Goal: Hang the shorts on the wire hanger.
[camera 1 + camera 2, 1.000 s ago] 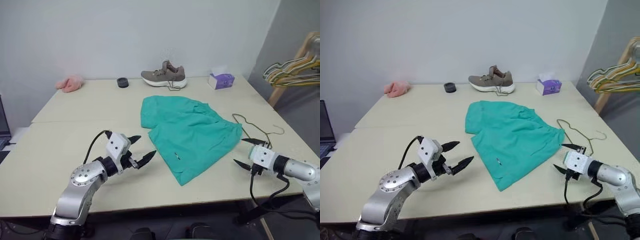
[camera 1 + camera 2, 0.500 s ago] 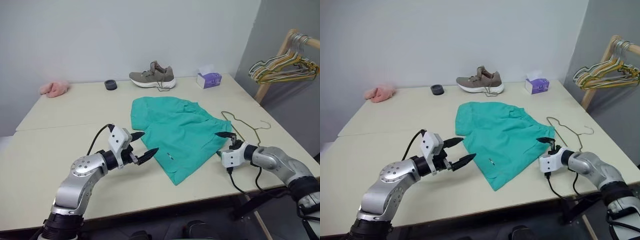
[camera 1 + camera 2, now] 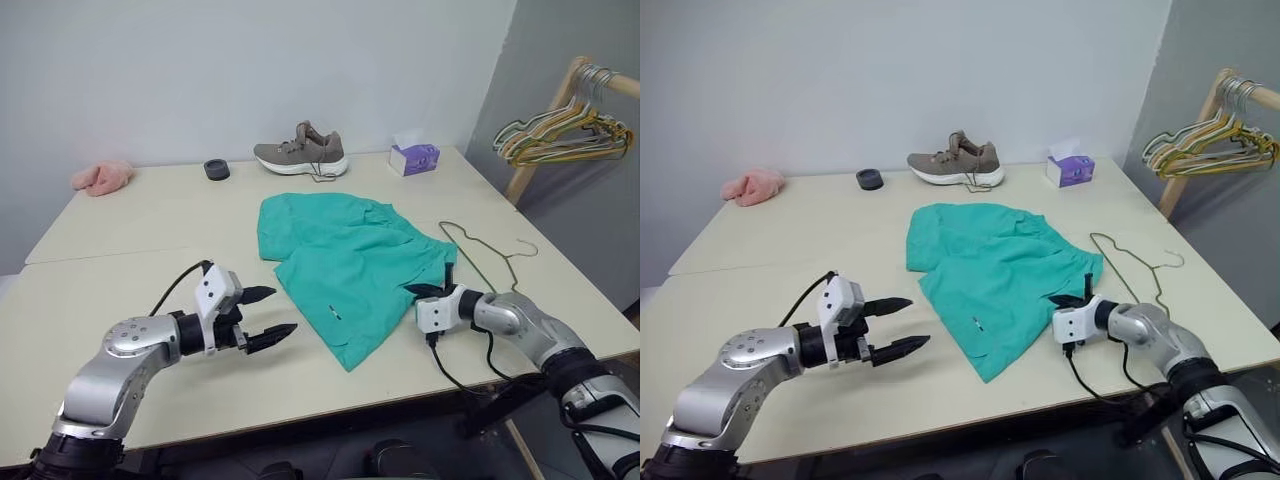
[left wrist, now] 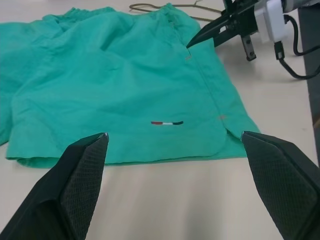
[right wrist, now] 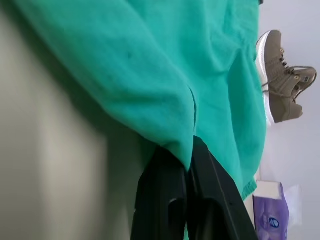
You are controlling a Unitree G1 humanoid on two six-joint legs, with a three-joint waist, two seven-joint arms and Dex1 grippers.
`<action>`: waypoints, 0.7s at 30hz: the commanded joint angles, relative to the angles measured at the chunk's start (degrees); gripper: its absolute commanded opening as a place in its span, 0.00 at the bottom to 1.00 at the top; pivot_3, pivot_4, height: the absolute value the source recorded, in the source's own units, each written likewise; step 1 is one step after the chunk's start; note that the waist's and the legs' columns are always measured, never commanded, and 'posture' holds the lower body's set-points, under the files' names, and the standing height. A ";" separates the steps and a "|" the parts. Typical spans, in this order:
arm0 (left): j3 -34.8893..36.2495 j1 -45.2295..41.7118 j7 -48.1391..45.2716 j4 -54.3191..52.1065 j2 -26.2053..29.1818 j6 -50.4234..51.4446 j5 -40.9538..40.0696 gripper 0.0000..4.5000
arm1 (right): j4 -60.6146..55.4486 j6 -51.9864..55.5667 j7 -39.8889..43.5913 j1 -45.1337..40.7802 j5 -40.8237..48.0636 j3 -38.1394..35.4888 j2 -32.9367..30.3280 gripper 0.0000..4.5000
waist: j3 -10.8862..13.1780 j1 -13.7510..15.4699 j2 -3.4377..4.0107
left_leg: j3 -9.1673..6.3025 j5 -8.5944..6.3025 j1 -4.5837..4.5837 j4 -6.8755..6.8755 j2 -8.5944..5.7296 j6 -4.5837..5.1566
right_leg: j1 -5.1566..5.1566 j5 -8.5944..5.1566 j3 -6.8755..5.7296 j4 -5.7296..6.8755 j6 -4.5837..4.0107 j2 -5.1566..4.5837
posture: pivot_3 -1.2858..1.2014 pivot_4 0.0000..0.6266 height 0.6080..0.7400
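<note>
Shorts (image 3: 350,265) lay flat in the middle of the table (image 3: 120,215), their long axis slanting from the far left corner of the cloth toward the near right, the gathered waistband on the right edge beside the wire hanger (image 3: 480,250); the hanger lay on the table just right of the waistband, its hook curling to the right, away from the cloth, and part of its near end was hidden behind the right gripper (image 3: 412,291). That gripper's fingers were pressed together on the shorts' right edge, pinching a fold of teal cloth, as the right wrist view showed; how much fabric sat between them was hard to make out. The left gripper (image 3: 268,312) hovered over bare table just left of the hem, fingers spread wide, touching nothing. A second before, the right gripper had stood open just beside the shorts' right edge; since then it had come in to the cloth and closed.
</note>
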 commanded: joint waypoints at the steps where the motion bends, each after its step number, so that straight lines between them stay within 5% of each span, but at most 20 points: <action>1: -0.12 -0.52 -2.96 -5.63 1.67 1.95 -3.51 1.00 | -11.48 8.42 8.24 -0.01 4.91 0.52 3.46 0.00 | 0.01 -0.01 0.03 | -0.04 0.00 0.00 -0.01 0.01 0.00 | 0.00 -0.01 -0.02 0.00 -0.01 0.01 | 0.48 0.00 1.00; 12: -8.37 1.79 4.43 -7.56 -3.01 2.48 3.24 1.00 | -27.49 30.46 18.45 -1.88 7.09 3.16 14.17 0.00 | 0.10 0.57 0.16 | -0.27 -0.01 -0.04 0.01 -0.05 -0.02 | 0.01 -0.02 -0.23 0.02 -0.02 -0.04 | 0.47 0.00 1.00; 21: -11.82 10.25 3.00 -6.18 1.04 0.89 8.17 0.96 | -29.61 35.00 20.19 -3.83 10.11 1.47 12.90 0.00 | 0.17 0.37 0.26 | -0.28 -0.02 -0.06 -0.07 0.00 -0.03 | -0.07 -0.07 -0.24 0.00 -0.10 -0.17 | 0.47 0.00 1.00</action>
